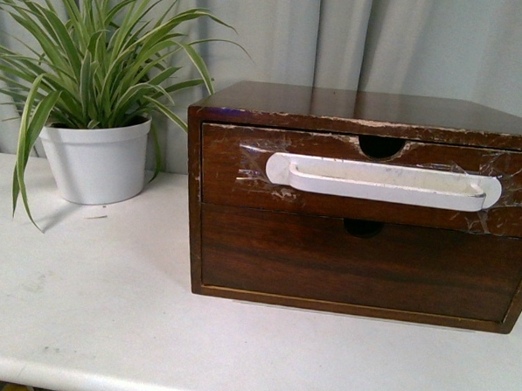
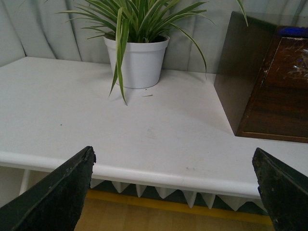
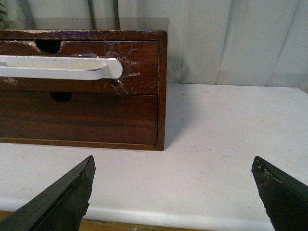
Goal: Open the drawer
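The drawer [image 1: 245, 164] is the upper front of a dark brown wooden chest, closed flush, with chipped edges and a half-round notch at its top. A long white handle [image 1: 384, 182] is taped across it. The right wrist view shows the drawer [image 3: 139, 72] and the handle's end [image 3: 72, 68] far beyond my right gripper [image 3: 173, 166], which is open and empty at the table's front edge. My left gripper [image 2: 173, 156] is open and empty too, near the front edge, with the chest's side [image 2: 240, 67] off to one side. Neither gripper shows in the front view.
Below the drawer sits a plain handleless drawer front [image 1: 362, 262]. A spider plant in a white pot [image 1: 96, 161] stands left of the chest on the white table [image 1: 89, 300]. A grey curtain [image 1: 339, 42] hangs behind.
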Robot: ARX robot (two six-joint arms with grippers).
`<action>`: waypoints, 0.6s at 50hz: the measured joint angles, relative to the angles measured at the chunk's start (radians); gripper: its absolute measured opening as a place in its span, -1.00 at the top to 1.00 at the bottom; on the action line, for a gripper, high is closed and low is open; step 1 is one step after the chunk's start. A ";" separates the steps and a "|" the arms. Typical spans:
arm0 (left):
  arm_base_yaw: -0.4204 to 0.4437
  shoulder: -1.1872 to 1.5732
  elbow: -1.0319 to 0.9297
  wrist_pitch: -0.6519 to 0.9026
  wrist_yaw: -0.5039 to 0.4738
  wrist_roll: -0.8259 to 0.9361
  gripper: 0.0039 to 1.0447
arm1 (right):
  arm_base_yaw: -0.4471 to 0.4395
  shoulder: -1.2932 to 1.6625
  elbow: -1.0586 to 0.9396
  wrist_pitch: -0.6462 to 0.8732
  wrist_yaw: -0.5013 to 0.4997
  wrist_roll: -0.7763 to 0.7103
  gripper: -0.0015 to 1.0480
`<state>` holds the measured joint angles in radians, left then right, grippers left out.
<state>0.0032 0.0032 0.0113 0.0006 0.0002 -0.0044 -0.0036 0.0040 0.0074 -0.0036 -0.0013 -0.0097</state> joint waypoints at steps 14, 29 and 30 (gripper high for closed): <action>0.000 0.000 0.000 0.000 0.000 0.000 -0.89 | 0.000 0.000 0.000 0.000 0.000 0.000 -0.83; -0.119 0.113 0.041 -0.092 -0.354 -0.072 -0.89 | -0.039 0.104 0.061 -0.139 -0.195 0.045 -0.83; -0.134 0.140 0.045 -0.093 -0.424 -0.080 -0.89 | -0.046 0.127 0.069 -0.142 -0.214 0.046 -0.83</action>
<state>-0.1310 0.1429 0.0559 -0.0925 -0.4240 -0.0849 -0.0494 0.1310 0.0769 -0.1455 -0.2157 0.0364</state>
